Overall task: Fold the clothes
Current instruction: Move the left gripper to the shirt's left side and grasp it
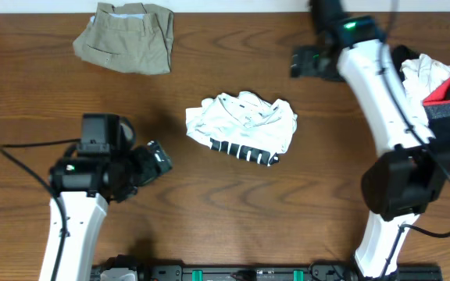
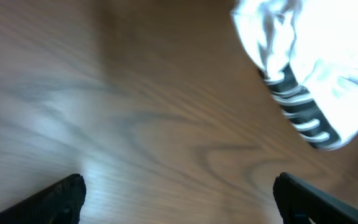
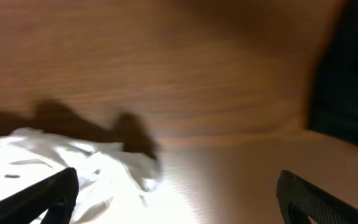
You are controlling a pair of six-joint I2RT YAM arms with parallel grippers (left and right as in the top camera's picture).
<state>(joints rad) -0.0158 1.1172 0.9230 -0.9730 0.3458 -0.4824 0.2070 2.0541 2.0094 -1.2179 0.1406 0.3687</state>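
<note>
The left gripper (image 1: 157,158) and the right gripper (image 1: 300,61) both stand wide apart and empty. The crumpled white fabric top with black-white striped trim (image 1: 242,121) lies bunched up. A blind pinch may catch several layers together.

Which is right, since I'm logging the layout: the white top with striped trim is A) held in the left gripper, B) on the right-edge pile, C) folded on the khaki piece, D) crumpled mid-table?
D: the white top lies crumpled mid-table, apart from the khaki piece.

One white top (image 1: 241,117), one khaki piece (image 1: 127,35), one pile (image 1: 444,86)
</note>
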